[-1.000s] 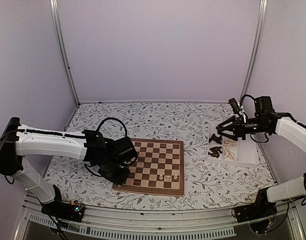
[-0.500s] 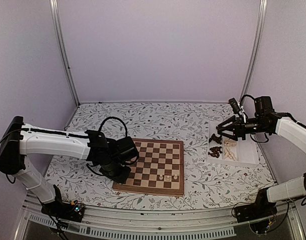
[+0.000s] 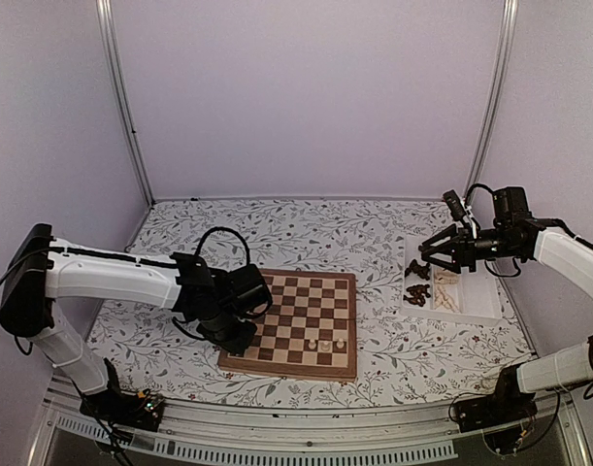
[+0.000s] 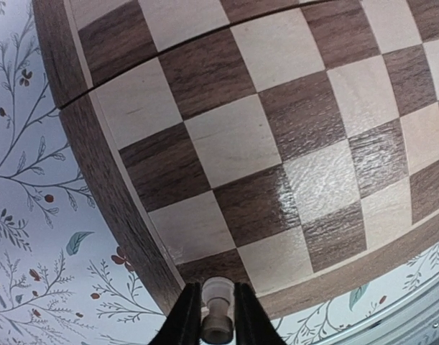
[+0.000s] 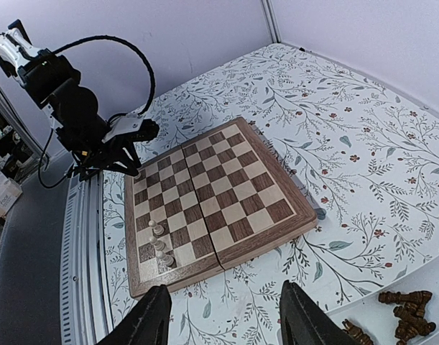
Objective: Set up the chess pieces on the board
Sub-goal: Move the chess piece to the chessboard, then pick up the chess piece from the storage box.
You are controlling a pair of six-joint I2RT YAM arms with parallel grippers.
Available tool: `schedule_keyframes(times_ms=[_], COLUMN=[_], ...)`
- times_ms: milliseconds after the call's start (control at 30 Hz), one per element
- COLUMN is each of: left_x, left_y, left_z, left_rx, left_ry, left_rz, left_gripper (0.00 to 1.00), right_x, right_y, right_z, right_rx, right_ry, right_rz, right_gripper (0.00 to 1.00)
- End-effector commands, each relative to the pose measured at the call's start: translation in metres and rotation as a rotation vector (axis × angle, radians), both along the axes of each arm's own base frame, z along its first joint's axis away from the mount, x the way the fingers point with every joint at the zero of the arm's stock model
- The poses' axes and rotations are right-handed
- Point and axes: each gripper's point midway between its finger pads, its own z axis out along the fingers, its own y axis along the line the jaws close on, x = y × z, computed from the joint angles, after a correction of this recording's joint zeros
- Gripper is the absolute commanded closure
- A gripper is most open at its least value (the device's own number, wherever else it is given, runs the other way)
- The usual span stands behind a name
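At the near-left corner of the board (image 4: 276, 144), the left gripper (image 4: 217, 289) pinches one pale piece (image 4: 217, 327). The right gripper (image 5: 226, 316), fingers spread, hangs by the white tray (image 3: 476, 296) holding dark pieces (image 3: 418, 289). Three pale pieces (image 3: 325, 344) stand near the board's front edge.

The board (image 3: 306, 291) lies open except three pale pieces (image 3: 325, 345) in its second row from the near edge. The left gripper (image 4: 218, 298), holding a fourth piece (image 4: 218, 323), covers the near-left corner.

The light is even and soft, slightly cool, and leaves only faint shadows on the table (image 3: 306, 233). In the left wrist view the board (image 4: 276, 129) bends strongly toward the edges and carries one pale glare patch; focus is sharp.
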Motion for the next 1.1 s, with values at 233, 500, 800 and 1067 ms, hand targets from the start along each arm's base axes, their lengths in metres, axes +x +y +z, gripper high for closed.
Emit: schedule_keyframes(times_ms=[233,500,800,1067], left_x=[0.014,0.062,0.099,0.09], left_y=[-0.012,-0.086,-0.177,-0.202], left_z=[0.028,0.136,0.14,0.114], left_rx=[-0.044,-0.26,-0.419,-0.478], left_ry=[-0.05,-0.331,-0.411,-0.335], left_rz=[0.011,-0.077,-0.255,-0.327], left_gripper=[0.51,0.48,0.51,0.52], right_x=[0.004,0.071,0.05,0.026], right_y=[0.0,-0.069,-0.114,-0.129], right_z=[0.002,-0.035,-0.129,-0.158], right_rx=[-0.01,-0.475,-0.804,-0.913], right_ry=[0.004,0.013,0.229,0.289], right_rz=[-0.009,-0.36,-0.374,-0.349], right_gripper=[0.45,0.55,0.65,0.7])
